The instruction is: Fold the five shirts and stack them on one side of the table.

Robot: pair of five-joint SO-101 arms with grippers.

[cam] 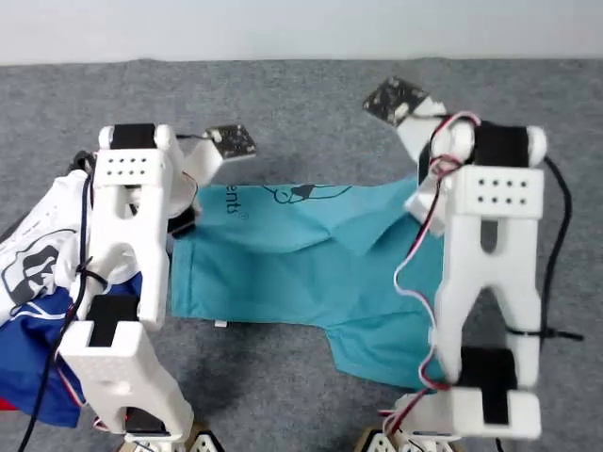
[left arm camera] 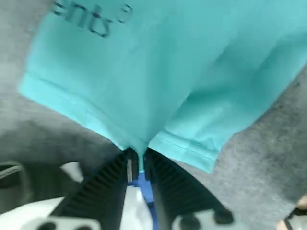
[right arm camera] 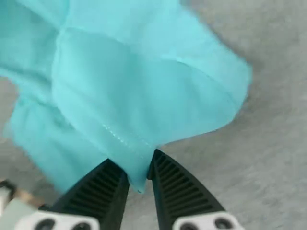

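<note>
- Teal shirt (cam: 292, 273): lies partly folded on the grey desk (cam: 311, 104), between the two arms.
- Left jaws: clenched on the shirt's hem, at the corner nearest the dark lettering (left arm camera: 91, 19).
- Right jaws: clamped on a bunched fold at the shirt's opposite edge, which is lifted off the desk.
- Pile of shirts (cam: 38, 273): white, blue and red, heaped at the desk's left edge and partly under the left arm (cam: 127, 245).

The left arm (cam: 127, 254) and the right arm (cam: 485, 273) are chunky white plastic shells with black motor blocks (cam: 490, 381) set into them. Small round holes (cam: 495, 188) dot their upper plates. Twisted red and white wires (cam: 415, 273) and a thin black cable (cam: 563, 221) trail along the right one. The left gripper (left arm camera: 136, 155) and the right gripper (right arm camera: 139, 170) have black ribbed jaws on white bases.
</note>
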